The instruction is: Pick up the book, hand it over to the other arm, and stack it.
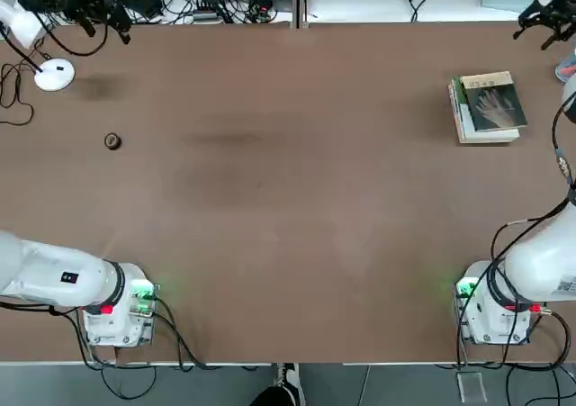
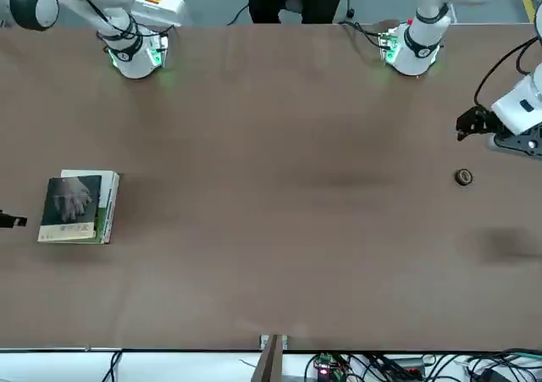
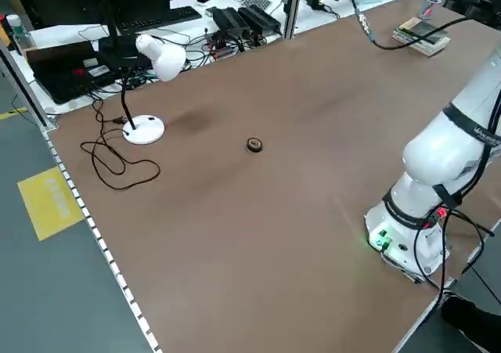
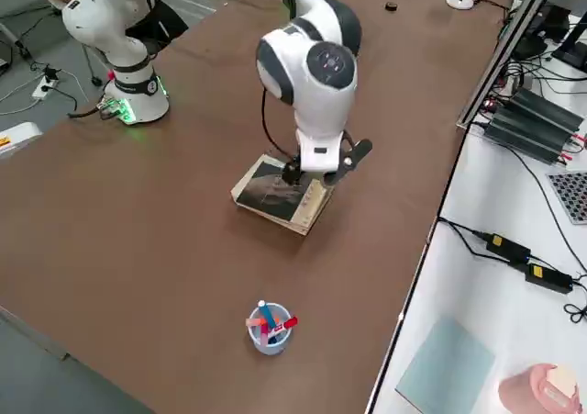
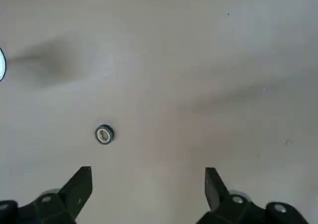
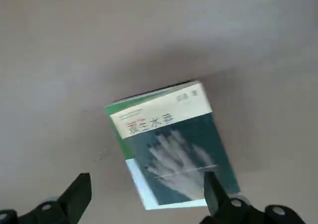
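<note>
The book (image 1: 490, 104) lies flat on another book (image 1: 463, 116) at the table's (image 1: 288, 199) far right. The right gripper (image 6: 144, 196) hovers above it and the left gripper (image 5: 147, 191) over bare table, both with jaws wide and empty. A cup (image 4: 268, 329) nearby apparently holds pens.
</note>
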